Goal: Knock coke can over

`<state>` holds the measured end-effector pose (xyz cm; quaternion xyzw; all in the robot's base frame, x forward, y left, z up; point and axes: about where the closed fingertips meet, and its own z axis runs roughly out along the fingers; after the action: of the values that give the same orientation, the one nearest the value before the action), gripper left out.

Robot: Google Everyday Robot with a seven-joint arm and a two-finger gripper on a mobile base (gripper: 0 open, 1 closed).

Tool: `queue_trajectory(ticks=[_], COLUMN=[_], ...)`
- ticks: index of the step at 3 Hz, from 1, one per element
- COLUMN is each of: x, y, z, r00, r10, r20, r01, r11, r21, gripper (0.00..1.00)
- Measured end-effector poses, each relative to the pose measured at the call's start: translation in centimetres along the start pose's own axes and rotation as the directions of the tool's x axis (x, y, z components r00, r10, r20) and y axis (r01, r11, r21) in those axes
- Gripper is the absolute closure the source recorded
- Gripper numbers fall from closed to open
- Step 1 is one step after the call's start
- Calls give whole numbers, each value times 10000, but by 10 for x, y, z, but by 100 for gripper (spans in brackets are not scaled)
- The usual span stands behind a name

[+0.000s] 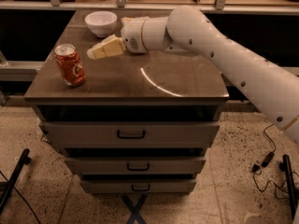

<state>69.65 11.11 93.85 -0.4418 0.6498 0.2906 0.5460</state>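
Observation:
The coke can [70, 65], red with white script and a silver top, stands upright near the front left corner of the brown cabinet top [154, 85]. My gripper [93, 53], with cream-coloured fingers, points left at can-top height, a short gap to the right of the can and slightly behind it. It touches nothing. The white arm reaches in from the right across the cabinet.
A white bowl [101, 23] sits at the back left of the cabinet top, behind the gripper. The apple is hidden behind the arm. Three drawers [131, 134] lie below. A shelf rail runs behind. Cables lie on the speckled floor at right.

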Motion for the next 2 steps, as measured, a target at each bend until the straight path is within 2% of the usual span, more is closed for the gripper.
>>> queue_trajectory(ticks=[1,2], x=[0,6], y=[0,10], z=[0,4], r00=[10000,9980], r10=[-7,117], r20=[-15,619], r01=[7,-100], r11=[10000,9995], r21=[4,-289], gripper=[0,0])
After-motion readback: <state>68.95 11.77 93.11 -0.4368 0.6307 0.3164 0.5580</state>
